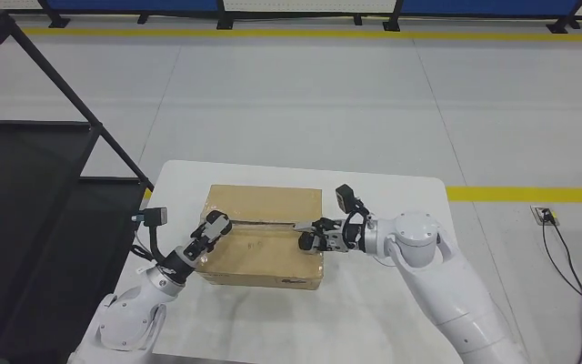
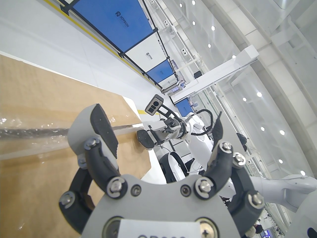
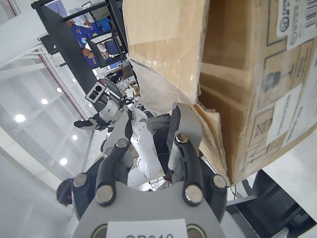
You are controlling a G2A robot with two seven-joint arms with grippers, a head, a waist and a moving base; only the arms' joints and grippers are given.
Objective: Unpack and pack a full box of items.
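Box [image 1: 264,205]: brown cardboard, seam along top, on white bench [image 1: 382,196].
Left tool [image 1: 216,226]: over its left end.
Right tool [image 1: 314,238]: at its right edge.

The box [image 1: 264,235] is made of brown cardboard, matt and a little rough. Its torn edge is frayed and wavy inside. The seam on top is covered with clear tape [image 2: 29,132], shiny and crinkled. White paper labels [image 3: 294,13] are stuck on one side. The table [image 1: 382,309] is white and smooth. The left gripper [image 2: 158,122] is cased in smooth white stuff, perhaps plastic, with matt black dotted pads [image 2: 102,127]. Its plate [image 2: 158,199] is made of dull grey metal with shiny screws [image 2: 115,187]. The right gripper [image 3: 153,117] is fitted with ribbed black pads.
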